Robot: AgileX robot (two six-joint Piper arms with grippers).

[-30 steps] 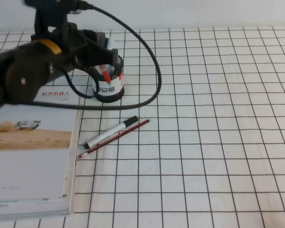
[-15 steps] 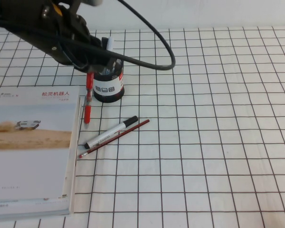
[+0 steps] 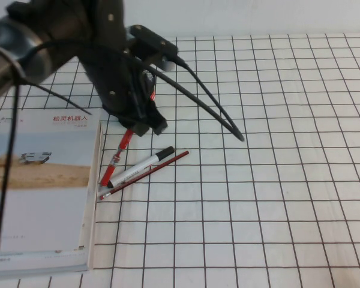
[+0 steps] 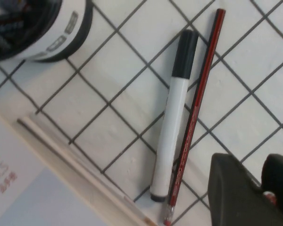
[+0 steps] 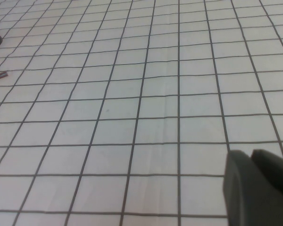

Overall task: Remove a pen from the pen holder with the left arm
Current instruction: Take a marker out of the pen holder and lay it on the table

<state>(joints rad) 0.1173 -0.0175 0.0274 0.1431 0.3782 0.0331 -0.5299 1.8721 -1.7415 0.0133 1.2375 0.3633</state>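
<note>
My left gripper (image 3: 142, 124) is shut on a red pen (image 3: 116, 159), which hangs tilted with its lower end close to the book's edge and the white marker's tail. In the left wrist view only a red bit of the pen (image 4: 270, 198) shows between the dark fingers (image 4: 236, 193) of the left gripper (image 4: 260, 181). The black-and-white pen holder (image 4: 42, 28) stands behind the gripper; in the high view the arm hides most of it. My right gripper (image 5: 250, 154) hovers shut over bare checked cloth, off to the right.
A white marker with a black cap (image 3: 141, 167) and a red pencil (image 3: 145, 174) lie side by side on the cloth just below the gripper. A large book (image 3: 36, 180) lies at the left. The arm's black cable (image 3: 210, 108) trails across the cloth.
The left arm has drawn the red pen out of the holder and brought it forward and down; the pen, upright beside the holder half a second ago, now slants toward the marker.
</note>
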